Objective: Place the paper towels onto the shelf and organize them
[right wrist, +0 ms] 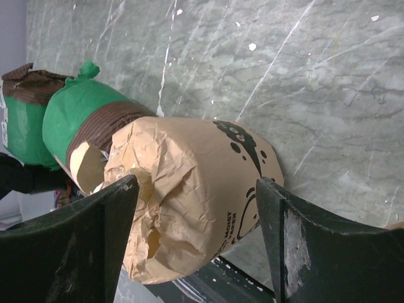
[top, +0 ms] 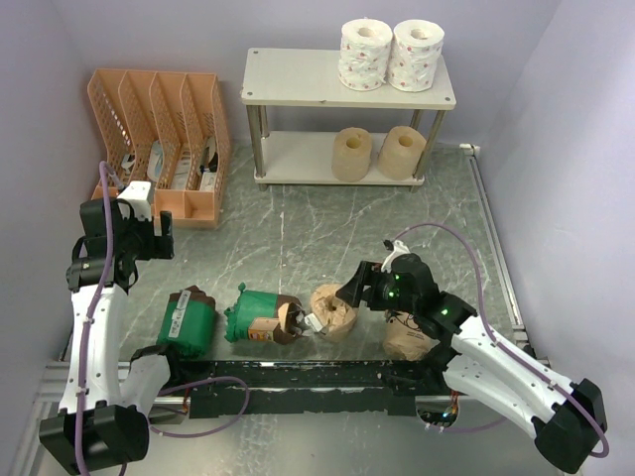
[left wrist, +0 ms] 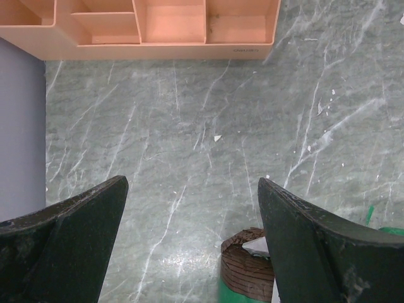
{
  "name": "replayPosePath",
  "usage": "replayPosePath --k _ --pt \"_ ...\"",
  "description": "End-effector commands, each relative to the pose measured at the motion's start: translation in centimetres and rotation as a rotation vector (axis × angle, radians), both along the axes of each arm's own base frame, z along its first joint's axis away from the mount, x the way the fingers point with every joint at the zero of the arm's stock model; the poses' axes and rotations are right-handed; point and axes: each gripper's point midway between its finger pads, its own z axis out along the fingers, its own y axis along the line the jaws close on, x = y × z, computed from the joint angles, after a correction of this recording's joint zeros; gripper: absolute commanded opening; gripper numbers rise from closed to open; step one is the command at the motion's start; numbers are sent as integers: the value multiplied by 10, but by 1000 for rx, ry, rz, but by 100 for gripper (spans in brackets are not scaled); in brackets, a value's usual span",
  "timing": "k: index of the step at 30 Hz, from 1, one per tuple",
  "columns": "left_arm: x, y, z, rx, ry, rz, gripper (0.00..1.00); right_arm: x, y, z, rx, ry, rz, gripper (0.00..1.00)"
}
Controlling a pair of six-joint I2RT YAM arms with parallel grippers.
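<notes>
Released right pincer (right wrist: pixel 196 233) straddles a brown-wrapped roll (right wrist: pixel 189 196) whose cartoon print only its wrist view shows.

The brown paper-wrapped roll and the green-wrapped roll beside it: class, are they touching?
Touching. In the right wrist view the brown paper-wrapped roll presses its crumpled end against the brown-banded end of the green-wrapped roll, with no table showing between them.

White arm links, black joints, purple cables, seemingly scuffed black jaws
</notes>
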Motion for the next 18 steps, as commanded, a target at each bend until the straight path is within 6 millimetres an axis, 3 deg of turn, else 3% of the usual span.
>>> replayPosePath --k 1,7,9,14,18 --pt "2 3 10 2 -41 13 95 -8 5 -1 10 -12 63 75" --pt "1 4 10 3 -43 17 95 -10 5 -14 0 9 65 74" --pt "1 4 10 2 -43 15 95 -11 4 -20 -9 23 65 68" --pt "1 4 10 2 -44 16 95 -7 6 -18 2 5 62 15" --pt "1 5 10 3 -42 18 95 10 5 19 9 -93 18 0"
